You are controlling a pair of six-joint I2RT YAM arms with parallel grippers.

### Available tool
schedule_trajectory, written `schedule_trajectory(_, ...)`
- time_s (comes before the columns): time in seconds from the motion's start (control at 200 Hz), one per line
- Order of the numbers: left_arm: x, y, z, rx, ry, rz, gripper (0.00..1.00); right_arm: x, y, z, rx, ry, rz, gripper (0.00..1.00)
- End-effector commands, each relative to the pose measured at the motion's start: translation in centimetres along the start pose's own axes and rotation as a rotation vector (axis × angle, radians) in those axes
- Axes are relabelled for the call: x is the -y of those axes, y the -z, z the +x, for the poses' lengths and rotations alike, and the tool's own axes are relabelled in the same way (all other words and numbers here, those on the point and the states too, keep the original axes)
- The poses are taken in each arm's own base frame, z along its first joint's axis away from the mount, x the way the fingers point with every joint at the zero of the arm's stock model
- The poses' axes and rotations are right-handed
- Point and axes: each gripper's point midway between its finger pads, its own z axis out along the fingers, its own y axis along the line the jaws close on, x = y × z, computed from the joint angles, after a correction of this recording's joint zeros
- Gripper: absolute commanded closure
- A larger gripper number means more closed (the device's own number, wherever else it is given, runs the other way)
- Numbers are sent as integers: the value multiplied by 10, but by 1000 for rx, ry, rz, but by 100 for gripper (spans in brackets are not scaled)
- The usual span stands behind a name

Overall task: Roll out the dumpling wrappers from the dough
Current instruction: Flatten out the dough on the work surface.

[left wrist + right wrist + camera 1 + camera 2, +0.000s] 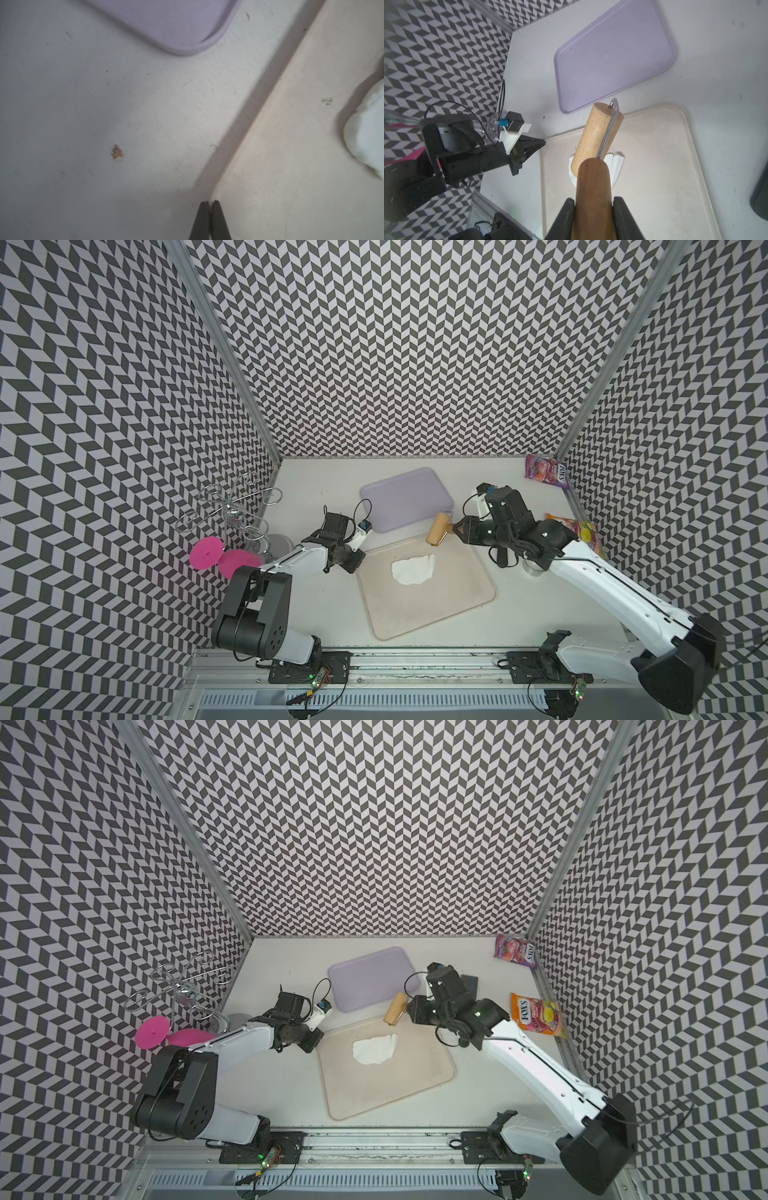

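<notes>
The dough (413, 569) (374, 1048) is a thin, ragged white sheet lying on the beige tray (457, 605). My right gripper (457, 528) (593, 200) is shut on the dark wooden handle (592, 182) of the roller. Its pale drum (438, 529) (593, 137) sits over the tray's far edge, just beyond the dough (615, 168). My left gripper (360, 561) (210, 202) is shut and empty, with its tips at the tray's far left corner. The dough's edge (365, 133) shows in the left wrist view. No dumpling wrappers are in view.
A purple tray (407, 497) lies behind the beige one. A wire rack (232, 510) and pink discs (205, 553) stand at the left wall. Candy bags (544, 470) (582, 531) lie at the right wall. A small metal cylinder (532, 568) sits under the right arm.
</notes>
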Motion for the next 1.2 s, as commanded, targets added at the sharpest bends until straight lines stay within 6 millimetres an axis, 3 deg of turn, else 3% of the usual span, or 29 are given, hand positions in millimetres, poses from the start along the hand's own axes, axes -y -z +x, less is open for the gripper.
schedule_trajectory(0.0, 4, -3, 12, -38, -13, 12, 100, -18, 28, -25, 236, -269, -30, 100)
schedule_trajectory(0.18, 3, -4, 12, -40, -11, 13, 100, -22, 1, 26, 98, -390, 41, 100)
schedule_trajectory(0.411, 4, -4, 13, -43, -10, 14, 100, -4, -27, 75, -30, -509, 148, 100)
schedule_trajectory(0.686, 4, -4, 12, -39, -11, 13, 100, -4, -39, 94, -83, -578, 183, 100)
schedule_trajectory(1.002, 3, -3, 12, -39, -13, 10, 100, 14, -50, 99, -32, -654, 260, 100)
schedule_trajectory(1.197, 3, -3, 12, -39, -12, 9, 100, 31, -66, 113, -52, -643, 367, 100)
